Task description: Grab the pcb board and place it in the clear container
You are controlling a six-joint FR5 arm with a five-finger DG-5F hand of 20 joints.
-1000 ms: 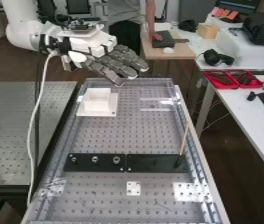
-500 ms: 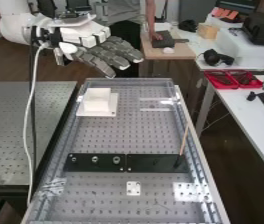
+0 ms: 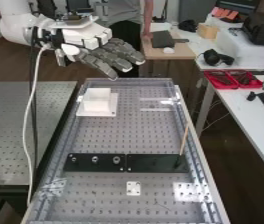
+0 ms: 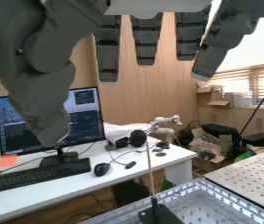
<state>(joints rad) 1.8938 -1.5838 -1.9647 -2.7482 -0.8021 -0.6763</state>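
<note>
The hand is at the upper left in the high view, over the bench's far end, its fingers extended and open with nothing held. Fingers and the thumb hang in the wrist view, apart from each other. On the perforated bench top stand a white block on a white base at the far left and two dark flat plates end to end across the middle. A small white plate with holes lies nearer. I cannot tell whether any of these is the pcb board.
A thin stick rises from a dark foot at the bench's right side. Clear edging borders the bench's far end. A second perforated table stands left; a white desk with red trays stands right.
The hand has moved a little left and up from where it was a second ago, and has hardly shifted in the last half second. The items on the bench have not moved.
</note>
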